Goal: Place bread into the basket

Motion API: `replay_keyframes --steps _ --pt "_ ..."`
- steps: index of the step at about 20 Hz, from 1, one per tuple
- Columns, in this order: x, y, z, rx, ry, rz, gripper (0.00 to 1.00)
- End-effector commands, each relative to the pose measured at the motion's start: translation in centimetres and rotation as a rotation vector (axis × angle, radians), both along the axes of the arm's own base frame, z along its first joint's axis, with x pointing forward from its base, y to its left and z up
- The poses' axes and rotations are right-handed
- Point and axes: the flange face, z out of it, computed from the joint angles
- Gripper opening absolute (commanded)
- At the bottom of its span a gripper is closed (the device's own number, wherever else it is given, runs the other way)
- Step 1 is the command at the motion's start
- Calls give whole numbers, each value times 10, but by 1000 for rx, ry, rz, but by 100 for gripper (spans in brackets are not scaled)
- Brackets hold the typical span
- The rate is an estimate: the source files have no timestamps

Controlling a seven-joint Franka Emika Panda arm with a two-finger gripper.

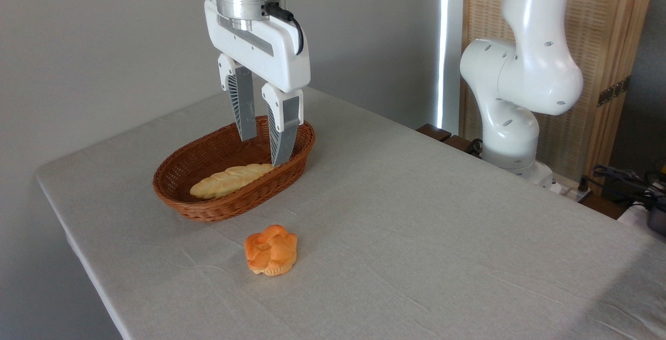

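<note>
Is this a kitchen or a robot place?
Probably a robot test room, not a kitchen: a white robot arm is fixed beside a cloth-covered table, cables lie nearby, and only a basket and bread sit out.

The white Panda arm (520,69) is seen rising at the right, its upper links leaving the top of the view. The gripper (264,150) is held pointing straight down, its two ribbed grey fingers (243,103) parted with nothing between them.

A plain grey wall (104,43) stands behind the grey-clothed table (416,225), with a slatted wooden screen (614,43) at right
</note>
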Motion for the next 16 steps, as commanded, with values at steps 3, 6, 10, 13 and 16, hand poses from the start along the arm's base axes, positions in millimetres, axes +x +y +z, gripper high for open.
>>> replay_keyframes --steps 3,6,10,13,16 --pt "0 -2 3 17 15 -5 100" --pt "-1 -4 2 18 26 -8 100" --pt "-2 -4 1 17 30 -10 100" --pt "-2 -4 1 18 30 -11 100" --pt "-2 -4 1 17 30 -10 100"
